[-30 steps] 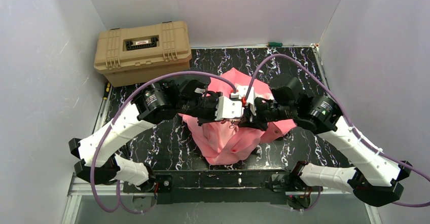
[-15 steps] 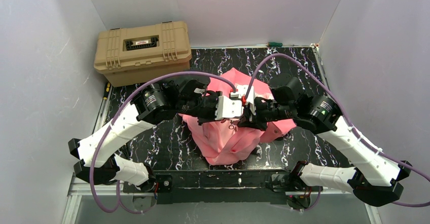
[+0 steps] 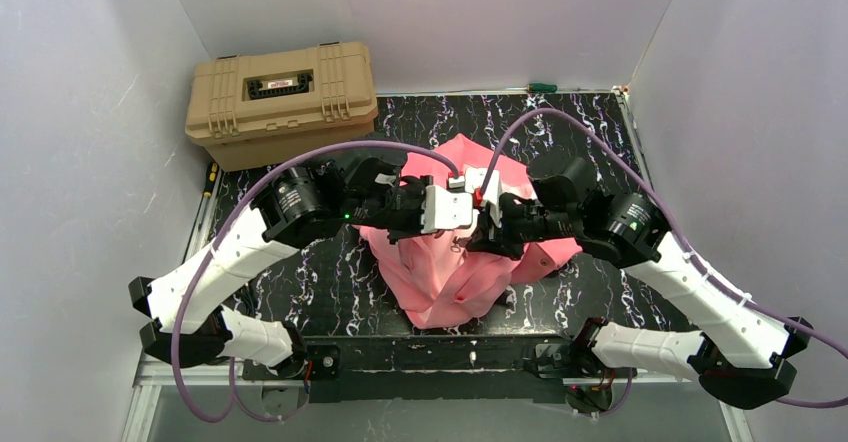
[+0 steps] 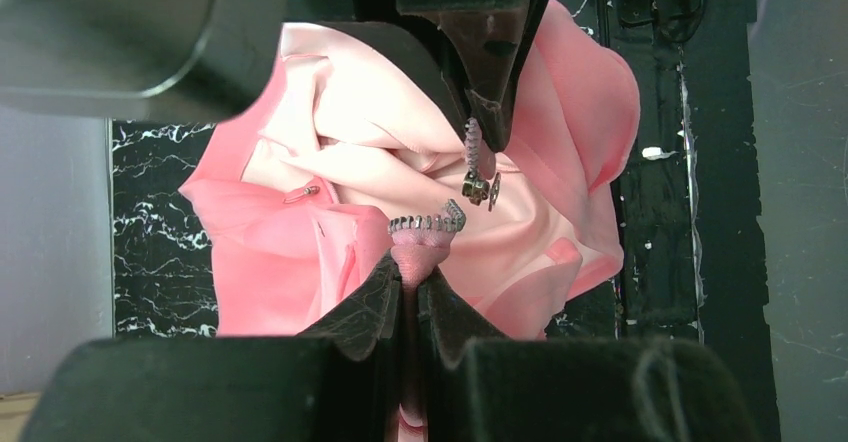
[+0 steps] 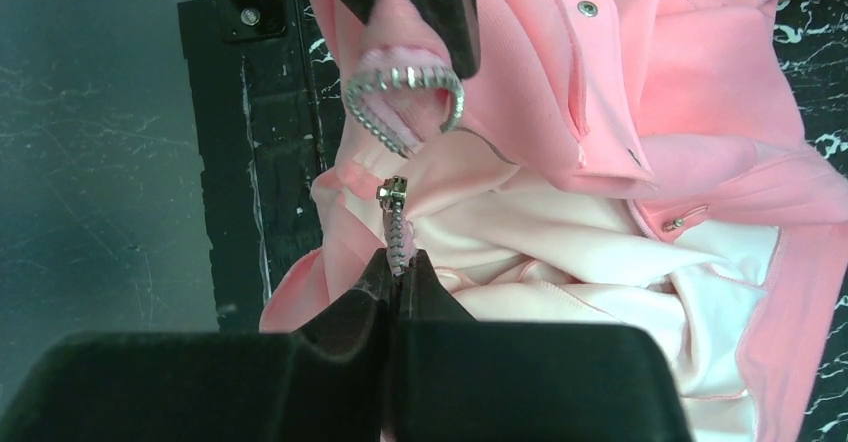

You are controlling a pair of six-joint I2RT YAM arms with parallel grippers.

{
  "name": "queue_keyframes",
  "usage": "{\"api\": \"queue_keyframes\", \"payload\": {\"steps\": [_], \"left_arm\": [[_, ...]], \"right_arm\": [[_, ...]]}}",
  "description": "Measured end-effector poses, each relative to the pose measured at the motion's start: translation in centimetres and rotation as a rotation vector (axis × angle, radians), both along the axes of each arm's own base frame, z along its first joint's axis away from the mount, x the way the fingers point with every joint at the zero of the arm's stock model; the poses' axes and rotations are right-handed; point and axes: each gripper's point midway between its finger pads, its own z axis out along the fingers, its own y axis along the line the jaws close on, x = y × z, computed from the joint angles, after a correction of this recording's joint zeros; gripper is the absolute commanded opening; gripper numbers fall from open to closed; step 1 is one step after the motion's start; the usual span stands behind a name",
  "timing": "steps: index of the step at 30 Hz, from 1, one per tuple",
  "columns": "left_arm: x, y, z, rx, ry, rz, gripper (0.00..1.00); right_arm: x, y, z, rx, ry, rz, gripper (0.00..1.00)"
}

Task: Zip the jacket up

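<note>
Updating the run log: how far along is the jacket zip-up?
Done: both zipper edges of the jacket picked up. In hand: left pincer pinches the toothed end, right pincer the tape by the slider, ends close but apart. Left: join them and pull the slider along.

The left gripper (image 4: 412, 284) and right gripper (image 5: 398, 270) meet tip to tip, each with a zipper edge of the jacket (image 3: 450, 282) pinched between its fingers. The jacket lies heaped below both grippers, resting on the table (image 3: 330, 272) beneath them. The zipper slider (image 5: 392, 191) sits just beyond the right gripper's fingertips. A case (image 3: 282, 102) stands behind and left of the left gripper, well apart.
</note>
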Motion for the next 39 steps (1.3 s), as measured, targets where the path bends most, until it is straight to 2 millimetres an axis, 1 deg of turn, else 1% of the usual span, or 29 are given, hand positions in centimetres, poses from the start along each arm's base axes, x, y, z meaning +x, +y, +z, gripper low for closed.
{"api": "queue_keyframes", "payload": {"steps": [5,8,11,16,20,24,27,29,35,36,39], "left_arm": [[-0.2,0.4,-0.1,-0.002,-0.005,-0.006,0.0],[-0.3,0.5,-0.2,-0.001,-0.006,-0.006,0.0],[-0.3,0.4,-0.2,-0.004,-0.007,-0.007,0.0],[-0.4,0.4,-0.4,-0.004,-0.002,-0.012,0.0],[-1.1,0.5,-1.7,0.002,0.024,-0.037,0.0],[-2.9,1.2,-4.0,-0.004,0.082,-0.089,0.0],[-3.6,1.3,-5.0,-0.004,0.114,-0.117,0.0],[-3.3,1.1,-5.4,-0.01,0.13,-0.122,0.0],[0.2,1.4,-6.3,-0.052,0.236,-0.044,0.0],[0.3,1.4,-6.3,-0.057,0.251,-0.046,0.0],[-0.2,0.9,-5.9,-0.069,0.282,-0.079,0.0]], "right_arm": [[-0.1,-0.4,-0.8,0.034,0.015,-0.049,0.01],[-0.4,-0.7,-0.1,0.075,0.01,-0.068,0.01],[-0.3,-0.6,0.7,0.111,0.002,-0.075,0.01],[0.4,-0.4,0.5,0.102,-0.001,-0.108,0.01],[0.7,-0.7,-0.4,0.116,-0.014,-0.134,0.01],[0.3,-1.2,-1.5,0.153,-0.023,-0.147,0.01],[0.2,-1.3,-1.4,0.173,-0.029,-0.145,0.01],[0.2,-1.0,-1.1,0.186,-0.034,-0.137,0.01],[-0.2,-0.5,-1.3,0.187,-0.018,-0.101,0.01],[-0.4,-0.3,-1.4,0.184,-0.009,-0.086,0.01],[-1.0,0.0,-1.9,0.158,0.023,-0.041,0.01]]}}
